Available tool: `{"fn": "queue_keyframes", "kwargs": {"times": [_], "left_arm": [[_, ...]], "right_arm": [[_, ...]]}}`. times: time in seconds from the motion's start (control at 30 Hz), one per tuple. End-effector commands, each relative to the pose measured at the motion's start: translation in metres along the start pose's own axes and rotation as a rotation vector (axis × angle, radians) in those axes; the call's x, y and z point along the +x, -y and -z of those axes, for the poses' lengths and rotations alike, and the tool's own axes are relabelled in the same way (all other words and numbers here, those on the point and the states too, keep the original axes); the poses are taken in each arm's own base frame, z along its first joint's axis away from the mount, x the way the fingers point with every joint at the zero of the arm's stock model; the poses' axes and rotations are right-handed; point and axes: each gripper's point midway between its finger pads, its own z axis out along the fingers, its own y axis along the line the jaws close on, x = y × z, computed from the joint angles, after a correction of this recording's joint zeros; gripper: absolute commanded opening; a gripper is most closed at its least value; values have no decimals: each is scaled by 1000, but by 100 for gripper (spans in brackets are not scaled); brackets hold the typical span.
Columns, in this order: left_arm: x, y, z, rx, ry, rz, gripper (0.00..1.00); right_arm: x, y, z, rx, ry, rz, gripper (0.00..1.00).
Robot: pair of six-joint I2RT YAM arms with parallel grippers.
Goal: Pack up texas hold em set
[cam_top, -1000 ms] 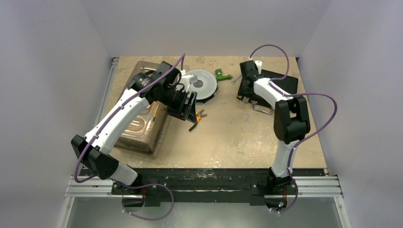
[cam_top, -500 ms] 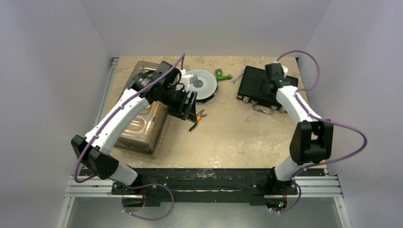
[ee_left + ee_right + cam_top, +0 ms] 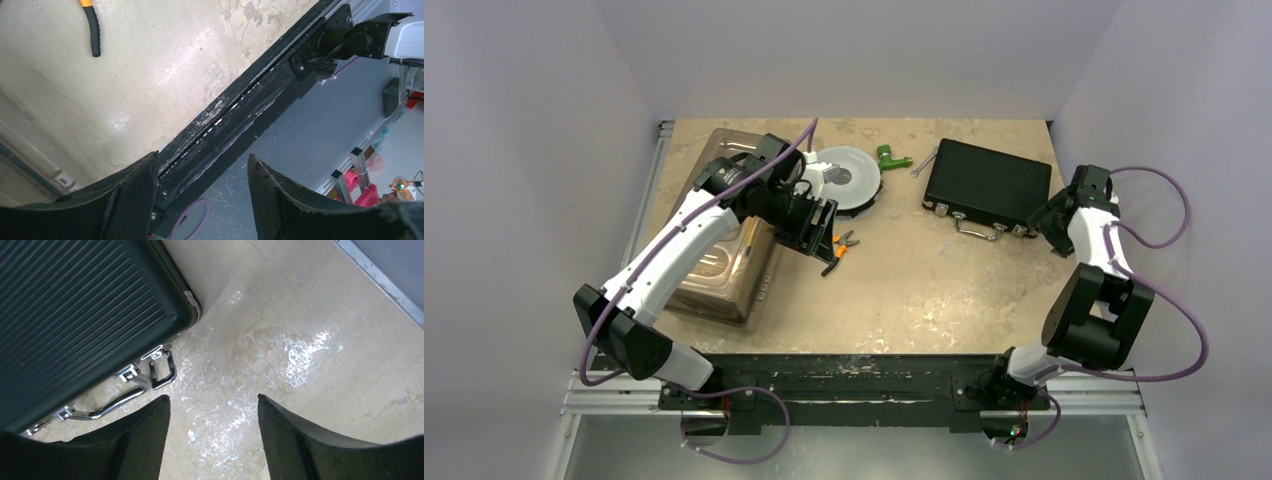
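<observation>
a: where is the briefcase (image 3: 989, 183) found?
b: it is laid flat near the far right corner of the table (image 3: 924, 300), lid down, with the handle (image 3: 107, 402) and latches turned toward the near edge.
a: and the right gripper (image 3: 212, 405)?
b: it is held just beside the case's near right corner, over bare table, jaws apart, with nothing between them. the left gripper (image 3: 202, 162) is likewise spread and empty, well apart from the case, toward the left edge by the clear bin (image 3: 724, 260).
a: what is called for?
b: the latch (image 3: 162, 367) by that corner seems to be hanging loose, so fastening is probably wanted. one fingertip should be brought under its loop and the loop pressed flat against the case, while the lid is kept from shifting. the handle should be avoided, as it could be snagged.
</observation>
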Motion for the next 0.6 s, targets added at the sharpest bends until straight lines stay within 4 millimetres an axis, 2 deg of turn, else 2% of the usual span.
{"fn": "queue_keyframes", "kwargs": {"times": [0.0, 0.07, 0.1, 0.33, 0.57], "left_arm": [[-4, 0, 3, -3, 16, -86, 63], [-2, 1, 2, 7, 14, -84, 63], [-1, 1, 1, 14, 13, -83, 63], [2, 1, 2, 11, 19, -89, 63], [2, 1, 3, 10, 17, -86, 63]], "right_arm": [[-6, -13, -10, -78, -30, -48, 59], [-8, -13, -14, -69, -30, -52, 48], [-7, -12, -16, -62, -32, -55, 46], [-2, -11, -26, -71, -39, -25, 40], [-18, -21, -11, -108, 2, -28, 39]]}}
